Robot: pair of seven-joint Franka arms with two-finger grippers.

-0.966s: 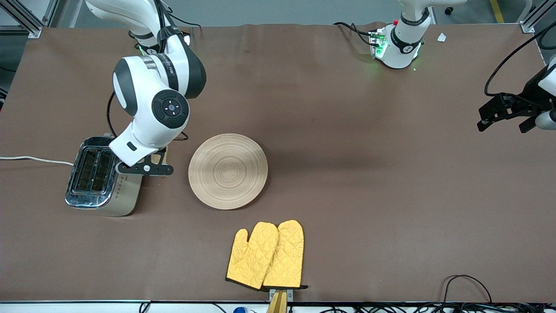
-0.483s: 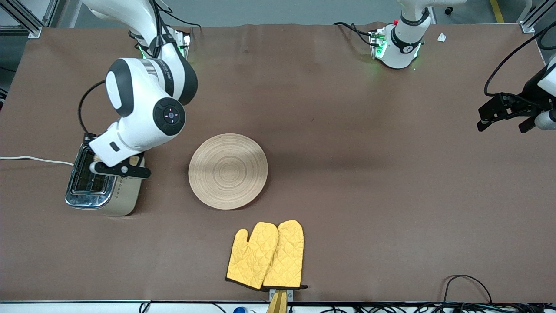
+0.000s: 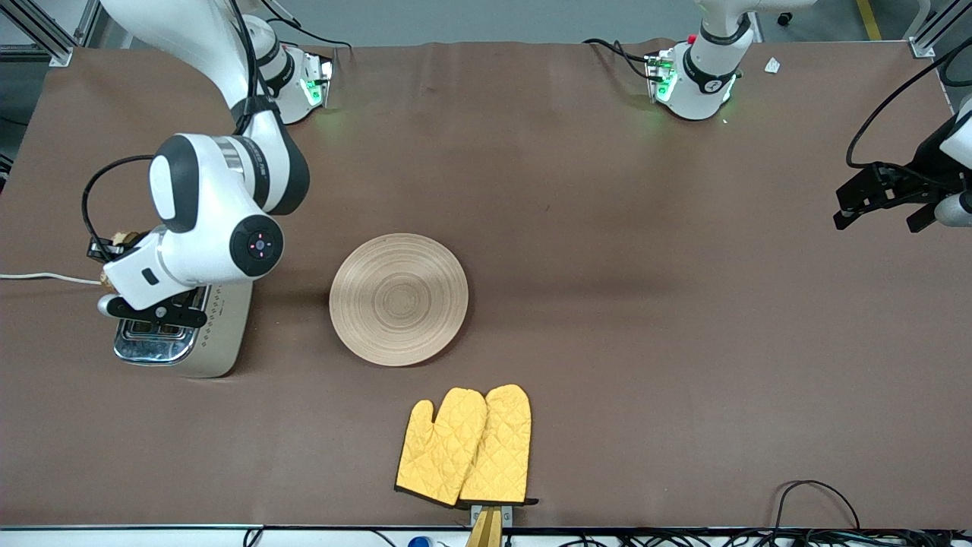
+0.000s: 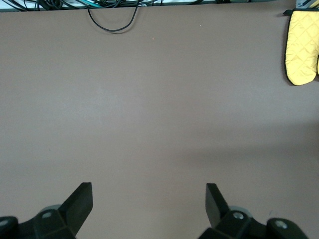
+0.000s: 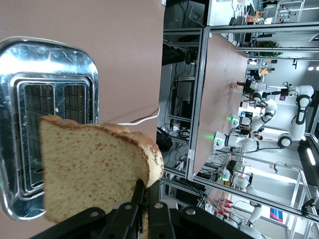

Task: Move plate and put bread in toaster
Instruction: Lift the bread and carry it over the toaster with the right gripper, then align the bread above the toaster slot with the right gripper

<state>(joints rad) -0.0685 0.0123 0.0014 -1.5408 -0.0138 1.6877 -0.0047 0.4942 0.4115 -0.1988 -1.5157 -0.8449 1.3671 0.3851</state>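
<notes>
Brown bread (image 5: 94, 169) hung pinched in the right gripper (image 5: 144, 201) above the toaster (image 3: 182, 334).

Chrome gleamed on the toaster's top at the right arm's end of the table (image 3: 607, 304), with a white cord (image 3: 45, 277) trailing from it; in the right wrist view the slice stood on edge over the two slots, the fingers clamped on its crust. The pale wooden plate (image 3: 399, 298) lay bare beside the toaster, toward the middle of the table. A pair of yellow oven mitts (image 3: 465, 446) lay nearer the front camera than the plate. The left gripper (image 4: 148, 201) waited over bare table at the left arm's end, its fingers (image 4: 79, 201) spread wide and holding nothing.
</notes>
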